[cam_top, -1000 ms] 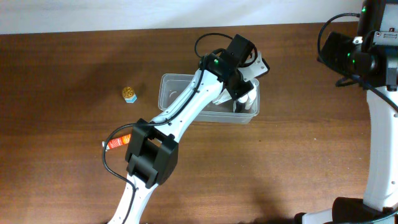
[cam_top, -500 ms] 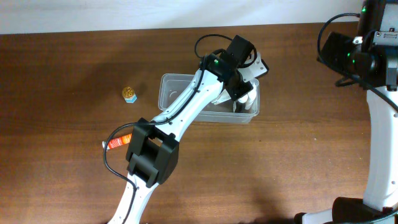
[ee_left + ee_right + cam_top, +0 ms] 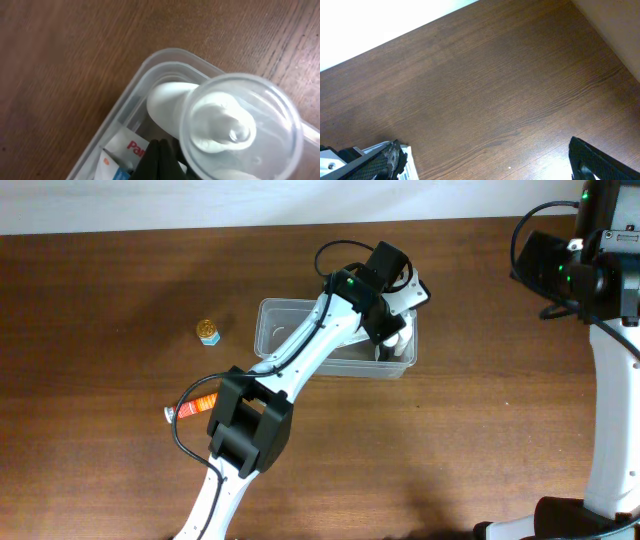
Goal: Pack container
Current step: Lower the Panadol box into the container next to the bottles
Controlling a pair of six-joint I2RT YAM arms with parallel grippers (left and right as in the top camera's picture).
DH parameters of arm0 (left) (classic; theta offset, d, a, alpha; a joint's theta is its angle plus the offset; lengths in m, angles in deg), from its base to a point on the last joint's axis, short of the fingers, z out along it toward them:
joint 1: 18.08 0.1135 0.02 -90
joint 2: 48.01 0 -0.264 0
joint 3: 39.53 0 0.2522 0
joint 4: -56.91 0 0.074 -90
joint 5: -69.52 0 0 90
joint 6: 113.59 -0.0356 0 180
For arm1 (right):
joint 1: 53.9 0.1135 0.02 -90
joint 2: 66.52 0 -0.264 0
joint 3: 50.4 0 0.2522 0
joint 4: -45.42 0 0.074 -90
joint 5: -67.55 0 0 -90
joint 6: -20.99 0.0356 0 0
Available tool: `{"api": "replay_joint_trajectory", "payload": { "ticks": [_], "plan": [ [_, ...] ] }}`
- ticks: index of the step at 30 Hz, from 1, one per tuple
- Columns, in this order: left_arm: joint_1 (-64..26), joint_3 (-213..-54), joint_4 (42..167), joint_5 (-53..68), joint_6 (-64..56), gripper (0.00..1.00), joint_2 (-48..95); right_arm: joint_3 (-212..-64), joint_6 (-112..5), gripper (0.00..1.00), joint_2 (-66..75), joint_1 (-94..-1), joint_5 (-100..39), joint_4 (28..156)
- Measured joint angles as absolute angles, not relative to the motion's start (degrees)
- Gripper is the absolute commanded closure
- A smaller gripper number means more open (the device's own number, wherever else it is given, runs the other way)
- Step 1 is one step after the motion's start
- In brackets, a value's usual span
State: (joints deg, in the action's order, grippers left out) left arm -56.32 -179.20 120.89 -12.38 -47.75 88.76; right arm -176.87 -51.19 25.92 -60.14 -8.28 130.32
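Left gripper point(image 3: 158, 160), jaws pressed together, is hovering over one container point(image 3: 272, 325); right gripper point(image 3: 485, 162) jaws are gaping; one orange tube point(image 3: 190, 410) is lying outside.

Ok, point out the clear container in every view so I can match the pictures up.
Overhead: the container sits just above the picture's centre, its right half partly hidden.
Left wrist: one rounded corner of it curves through the middle, running down to the lower left.
Right wrist: not in it; mostly bare wood shows.
Shared landmark: the brown wooden table is in all three views. The white bottle in the container's right end also appears close up in the left wrist view.
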Motion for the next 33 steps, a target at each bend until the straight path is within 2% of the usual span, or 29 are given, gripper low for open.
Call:
{"api": "replay_joint_trajectory", "payload": {
  "ticks": [13, 21, 33],
  "plan": [
    [-56.3, -181.5, 118.9, -14.5, -46.2, 0.99, 88.8, -176.9, -51.2, 0.02, 25.9, -60.1, -8.3, 130.3],
    [-56.3, -181.6, 122.0, -16.1, -44.5, 0.99, 88.8, -176.9, -51.3, 0.01, 25.9, -60.1, -8.3, 130.3],
    [-56.3, -181.6, 123.8, -20.1, -36.0, 0.99, 88.9, -176.9, -51.2, 0.02, 25.9, -60.1, -8.3, 130.3]
  ]
}}
